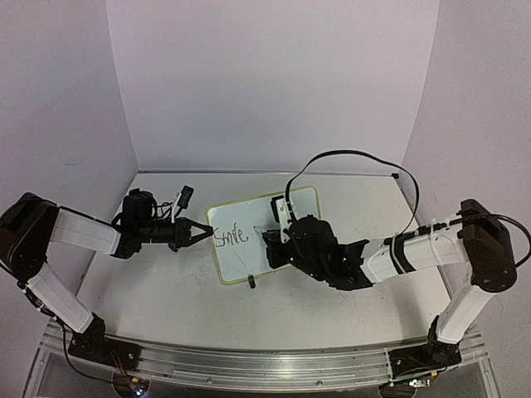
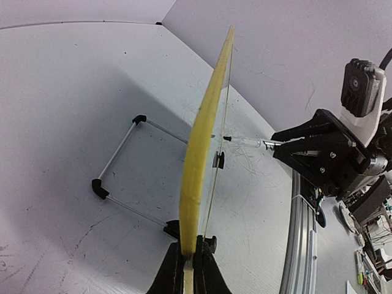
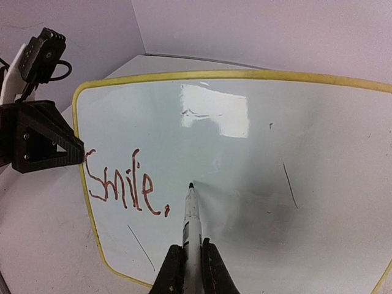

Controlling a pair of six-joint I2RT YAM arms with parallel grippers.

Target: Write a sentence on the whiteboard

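The whiteboard (image 1: 274, 220), white with a yellow-green rim, stands tilted mid-table. My left gripper (image 1: 204, 230) is shut on its left edge; in the left wrist view the rim (image 2: 205, 135) runs edge-on up from the gripper (image 2: 188, 260). The sentence (image 1: 231, 236) reads "Smile," near the board's left edge and shows dark red in the right wrist view (image 3: 122, 187). My right gripper (image 3: 188, 260) is shut on a white marker (image 3: 192, 217) whose black tip sits at the board surface just right of the comma. In the top view the right gripper (image 1: 272, 247) is at the board's middle.
The board's wire stand with black clip feet (image 2: 119, 168) lies behind it on the scuffed tabletop (image 1: 174, 307). A black foot (image 1: 251, 282) shows at the board's front edge. Purple walls enclose the table. A metal rail (image 1: 249, 365) runs along the near edge.
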